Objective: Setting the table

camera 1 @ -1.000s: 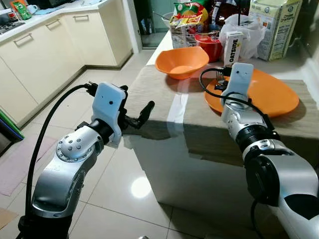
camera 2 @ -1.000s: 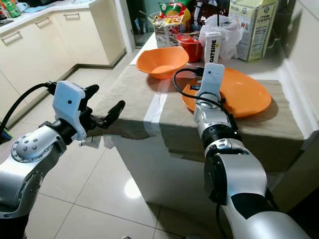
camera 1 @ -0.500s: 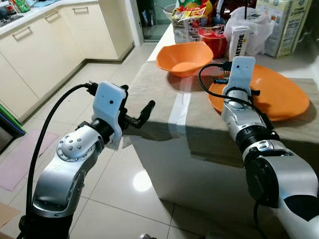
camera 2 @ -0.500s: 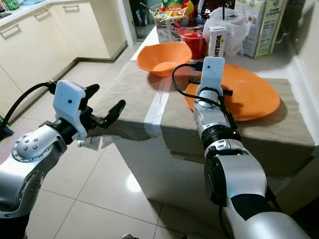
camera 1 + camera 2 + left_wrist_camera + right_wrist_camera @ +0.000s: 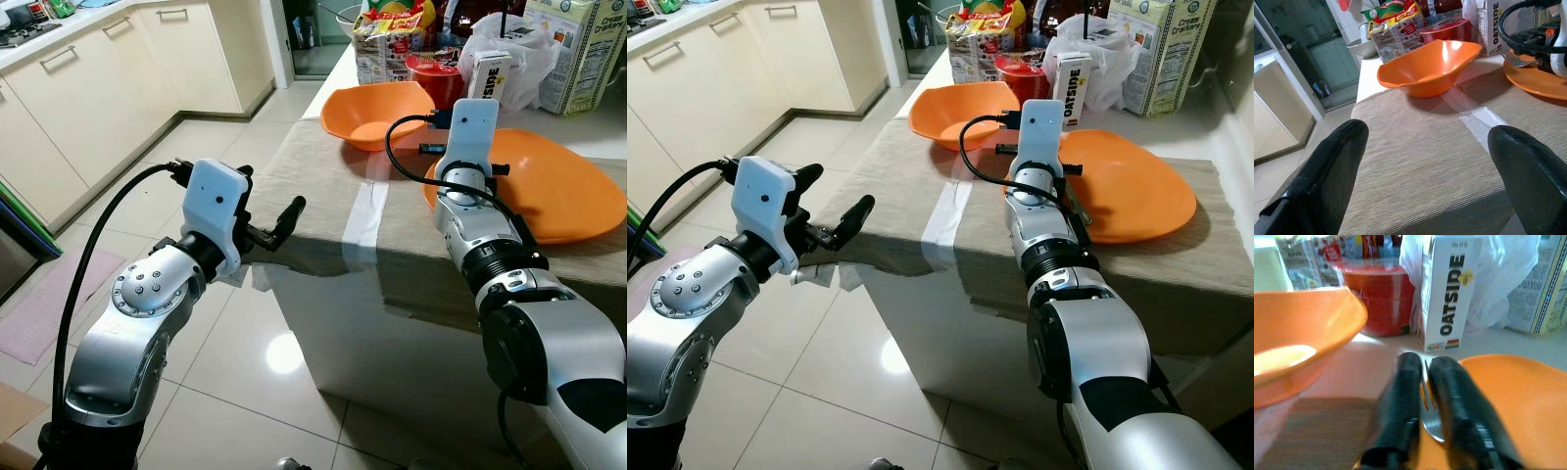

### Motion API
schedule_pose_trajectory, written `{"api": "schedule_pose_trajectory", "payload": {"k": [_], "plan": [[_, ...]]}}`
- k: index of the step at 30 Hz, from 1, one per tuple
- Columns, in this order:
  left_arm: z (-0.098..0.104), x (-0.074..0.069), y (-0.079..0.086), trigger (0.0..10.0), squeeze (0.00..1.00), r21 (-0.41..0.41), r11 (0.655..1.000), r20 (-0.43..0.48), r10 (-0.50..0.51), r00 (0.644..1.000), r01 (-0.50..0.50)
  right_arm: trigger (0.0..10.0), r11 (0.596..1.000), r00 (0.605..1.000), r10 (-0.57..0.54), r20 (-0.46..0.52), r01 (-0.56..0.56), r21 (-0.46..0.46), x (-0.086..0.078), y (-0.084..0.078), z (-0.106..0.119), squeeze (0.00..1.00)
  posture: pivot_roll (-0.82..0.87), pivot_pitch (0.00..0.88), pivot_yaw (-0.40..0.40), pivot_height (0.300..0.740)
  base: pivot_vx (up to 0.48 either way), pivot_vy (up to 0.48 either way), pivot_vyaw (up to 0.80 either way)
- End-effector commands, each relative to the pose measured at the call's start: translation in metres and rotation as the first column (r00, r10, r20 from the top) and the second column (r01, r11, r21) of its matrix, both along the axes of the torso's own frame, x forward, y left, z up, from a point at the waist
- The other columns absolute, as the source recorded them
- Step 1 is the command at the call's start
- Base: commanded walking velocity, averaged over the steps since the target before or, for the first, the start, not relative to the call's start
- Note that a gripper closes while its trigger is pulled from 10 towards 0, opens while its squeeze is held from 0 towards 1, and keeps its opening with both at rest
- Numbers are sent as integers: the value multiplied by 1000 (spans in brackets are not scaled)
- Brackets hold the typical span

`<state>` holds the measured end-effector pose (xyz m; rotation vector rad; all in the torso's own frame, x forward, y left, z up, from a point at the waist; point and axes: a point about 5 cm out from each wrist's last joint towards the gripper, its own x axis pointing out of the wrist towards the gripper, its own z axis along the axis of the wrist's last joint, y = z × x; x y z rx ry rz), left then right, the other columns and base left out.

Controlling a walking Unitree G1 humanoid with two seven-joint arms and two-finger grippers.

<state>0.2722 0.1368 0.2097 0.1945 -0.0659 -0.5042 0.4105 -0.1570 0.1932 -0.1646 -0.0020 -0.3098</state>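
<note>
Right gripper (image 5: 1422, 396) holds nothing; a metal fork (image 5: 1429, 407) lies below its two black fingers (image 5: 1398, 401), tines pointing away from the wrist, at the near rim of a large orange plate (image 5: 1127, 191) on the cloth-covered table (image 5: 921, 211). From the head cameras the fork itself is hidden behind the wrist housing, so whether it touches the plate cannot be told; the wrist camera puts it at the plate's edge.

Beyond the fingertips stand a white oat-drink carton (image 5: 1447, 291) and a red tub (image 5: 1376, 293), with a white plastic bag (image 5: 1508, 279) behind the carton. To the gripper's left, close by, sits an orange bowl (image 5: 965, 113); a strip of pale tape (image 5: 945, 225) runs down the cloth between bowl and plate. A larger cream cracker package and snack packets (image 5: 975, 39) crowd the far end of the table.

Left gripper (image 5: 269, 230) hovers off the table's near left corner, well apart from the dishes, fingers spread wide and holding nothing.

Plate and bowl look to be in place already. The fork has been laid down, but no other cutlery or glass shows at the setting, so the job appears only partly done.
</note>
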Motion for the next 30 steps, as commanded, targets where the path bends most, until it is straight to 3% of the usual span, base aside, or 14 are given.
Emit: {"api": "schedule_pose_trajectory", "payload": {"k": [1,16,30], "plan": [[6,1,4,10000,0,3,1000,20,15,1000,-15,10000,1000,999,8,-42,-8,1,-1,4,-7,1000,-56,11,170,735,0,0,0],[6,3,2,10000,0,0,1000,22,13,1000,-13,10000,1000,1000,18,-13,-18,-15,0,4,-1,1000,-59,12,174,735,0,0,0],[5,4,1,10000,0,1,1000,26,8,1000,-9,10000,997,997,30,72,-24,-74,4,5,21,1000,-68,0,174,735,0,0,0]]}}
